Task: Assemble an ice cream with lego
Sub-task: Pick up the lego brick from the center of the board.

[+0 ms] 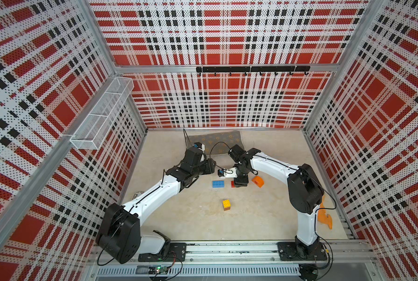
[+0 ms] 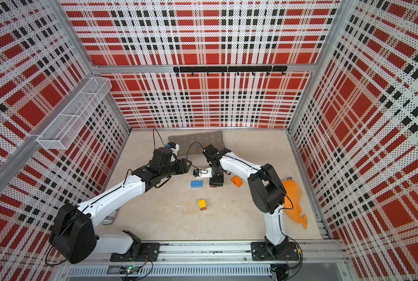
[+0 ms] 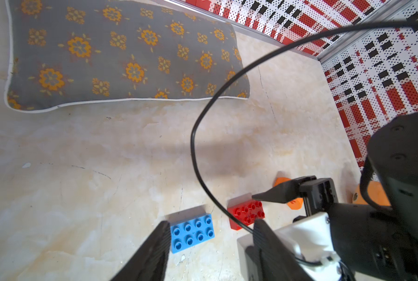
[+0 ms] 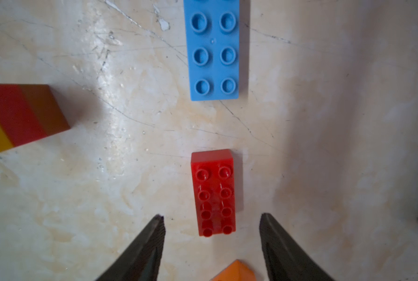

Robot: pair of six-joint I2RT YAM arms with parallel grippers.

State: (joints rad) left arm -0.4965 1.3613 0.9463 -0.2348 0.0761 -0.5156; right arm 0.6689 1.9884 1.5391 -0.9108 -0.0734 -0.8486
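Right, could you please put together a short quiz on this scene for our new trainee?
1. True or false: the right gripper is shut on the red brick.
2. Which colour tops the small stack? A green, B yellow, C white.
3. How many bricks make up that stack?

Key: 1 false, its jaws stand open on either side of the brick, which lies on the table; 2 B; 3 three: yellow, red, brown.

floral pillow (image 3: 120, 53), orange toy (image 2: 293, 197), wire basket (image 1: 101, 114)
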